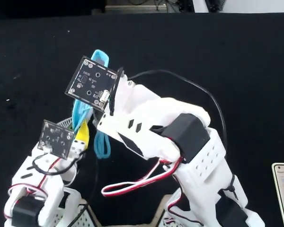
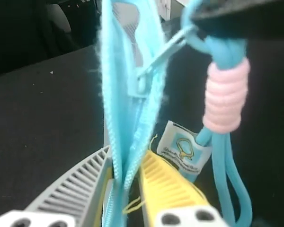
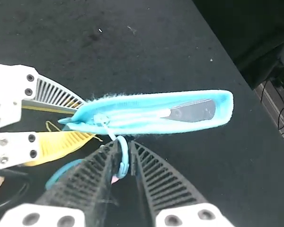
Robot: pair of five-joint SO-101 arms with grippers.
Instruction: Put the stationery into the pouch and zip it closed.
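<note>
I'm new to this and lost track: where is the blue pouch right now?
The blue pouch is held above the black table between the two grippers: the left gripper clamps one end, the right gripper pinches its zip cord.

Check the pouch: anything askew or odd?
The pouch is held on edge, one end in the left claw, its pull cord in the right claw. A loose yellow thread trails beside it.

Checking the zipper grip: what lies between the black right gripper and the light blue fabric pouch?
Right wrist view: a blue cord loop, held by the right gripper, runs to the pouch's zipper pull.
</note>
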